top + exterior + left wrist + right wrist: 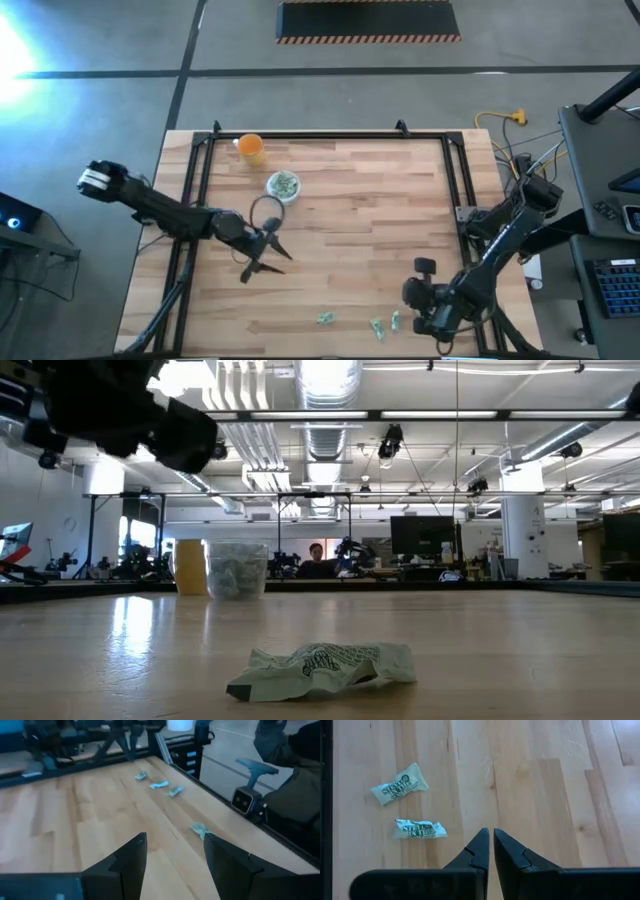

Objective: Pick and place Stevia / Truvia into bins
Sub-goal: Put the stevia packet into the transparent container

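With several Stevia sachets (326, 318) lying near the table's front edge, the left gripper (262, 262) is hovering partly open and empty beside the clear cup (283, 185), likely needing to reach another sachet, while the right gripper (491, 851) is waiting pinched closed.

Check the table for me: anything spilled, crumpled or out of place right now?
Nothing spilled. The clear cup stands upright beside the orange cup, sachets inside. A few Stevia sachets lie loose near the table's near edge; the one closest in the low view is crumpled.
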`<state>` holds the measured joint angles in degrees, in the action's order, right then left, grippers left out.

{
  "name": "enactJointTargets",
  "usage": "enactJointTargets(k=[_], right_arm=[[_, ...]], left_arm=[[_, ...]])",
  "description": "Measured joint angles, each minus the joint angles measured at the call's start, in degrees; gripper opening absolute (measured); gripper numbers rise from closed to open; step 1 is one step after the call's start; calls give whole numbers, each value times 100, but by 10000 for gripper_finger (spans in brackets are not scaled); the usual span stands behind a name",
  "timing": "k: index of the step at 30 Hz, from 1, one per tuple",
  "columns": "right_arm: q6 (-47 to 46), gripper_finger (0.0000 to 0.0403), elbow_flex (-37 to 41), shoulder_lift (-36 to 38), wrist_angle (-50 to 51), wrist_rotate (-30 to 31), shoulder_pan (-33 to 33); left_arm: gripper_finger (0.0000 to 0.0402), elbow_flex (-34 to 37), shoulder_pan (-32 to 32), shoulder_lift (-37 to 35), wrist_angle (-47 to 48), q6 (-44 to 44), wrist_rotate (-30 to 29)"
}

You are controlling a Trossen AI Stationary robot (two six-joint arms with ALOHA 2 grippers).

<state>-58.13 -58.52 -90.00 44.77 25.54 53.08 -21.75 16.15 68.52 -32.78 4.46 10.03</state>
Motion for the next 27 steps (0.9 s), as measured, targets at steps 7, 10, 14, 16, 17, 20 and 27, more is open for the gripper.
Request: enactJointTargets(k=[7,10,14,16,17,20,27], right_arm=[[-522,18,200,-9,-212,488,375],[-600,18,212,-9,-212,727,486],[-592,18,212,-9,-216,1231,568],[-587,18,221,-9,-219,1362,582],[-589,18,230,-9,-218,1366,582],[-694,18,257,-9,-245,1368,582],[-787,18,410,-11,-487,1368,581]], left_arm=[[180,-653,251,1834,-735,0,359],[180,-1058,478,2454,-756,3,467],[180,-1567,784,3156,-720,65,473],[180,-1798,889,3424,-730,83,472],[180,-1886,931,3529,-726,86,474],[180,-2136,985,3796,-729,86,473],[180,-2434,976,4287,-729,43,280]])
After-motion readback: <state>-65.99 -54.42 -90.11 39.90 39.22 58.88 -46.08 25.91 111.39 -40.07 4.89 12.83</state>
